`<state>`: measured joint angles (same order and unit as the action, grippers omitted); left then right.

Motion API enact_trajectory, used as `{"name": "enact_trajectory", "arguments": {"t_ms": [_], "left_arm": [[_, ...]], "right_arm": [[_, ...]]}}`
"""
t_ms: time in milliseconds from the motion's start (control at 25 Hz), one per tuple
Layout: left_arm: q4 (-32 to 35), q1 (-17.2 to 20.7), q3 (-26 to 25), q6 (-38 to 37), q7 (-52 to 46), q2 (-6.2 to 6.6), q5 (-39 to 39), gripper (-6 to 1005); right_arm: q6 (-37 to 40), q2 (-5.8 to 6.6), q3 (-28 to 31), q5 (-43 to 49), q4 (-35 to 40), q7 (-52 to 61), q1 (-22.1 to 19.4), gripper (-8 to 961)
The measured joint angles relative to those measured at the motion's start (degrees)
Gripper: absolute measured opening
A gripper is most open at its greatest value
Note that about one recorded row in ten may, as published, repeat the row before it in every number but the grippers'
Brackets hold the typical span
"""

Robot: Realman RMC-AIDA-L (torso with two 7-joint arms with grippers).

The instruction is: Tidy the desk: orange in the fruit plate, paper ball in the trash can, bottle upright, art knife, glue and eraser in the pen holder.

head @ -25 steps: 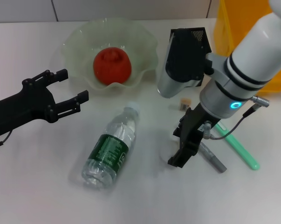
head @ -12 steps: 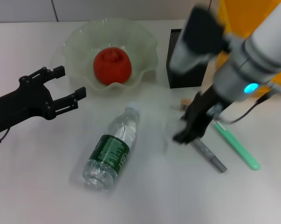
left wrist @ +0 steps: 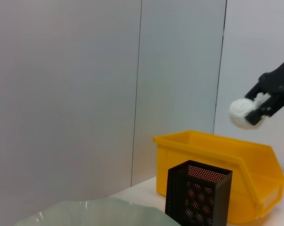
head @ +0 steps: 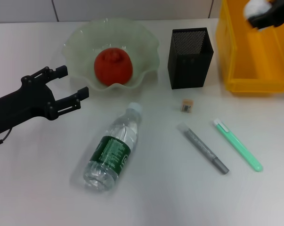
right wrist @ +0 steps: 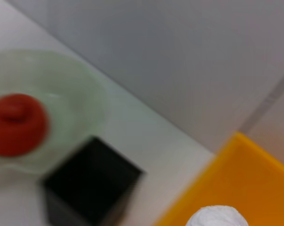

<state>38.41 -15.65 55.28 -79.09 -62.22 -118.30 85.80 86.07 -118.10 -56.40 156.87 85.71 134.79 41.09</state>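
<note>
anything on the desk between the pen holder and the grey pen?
Only the eraser, per the head view. It sits on the desk apart from both the pen holder and the grey pen.

A plain lab bench: white table [head: 33,188], grey panelled wall [left wrist: 85,84].

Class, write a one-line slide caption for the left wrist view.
Right gripper holds the paper ball above the yellow trash can, behind the pen holder.

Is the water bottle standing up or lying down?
Lying down. The bottle rests on its side on the table, its white cap pointing toward the fruit plate.
</note>
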Motion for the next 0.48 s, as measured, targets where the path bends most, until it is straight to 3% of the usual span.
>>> {"name": "enact_trajectory", "arguments": {"t_ms": [280, 480], "left_arm": [[0.0, -0.1, 0.0, -0.1, -0.1, 0.00, 0.0, 830], [0.3, -0.3, 0.0, -0.3, -0.8, 0.00, -0.2, 830]], "right_arm": [[-10.8, 0.20, 1.9, 1.9, -10.3, 0.1, -0.3, 568], [-15.6, -0.73, 2.4, 2.2, -12.0, 0.3, -1.1, 602]]}}
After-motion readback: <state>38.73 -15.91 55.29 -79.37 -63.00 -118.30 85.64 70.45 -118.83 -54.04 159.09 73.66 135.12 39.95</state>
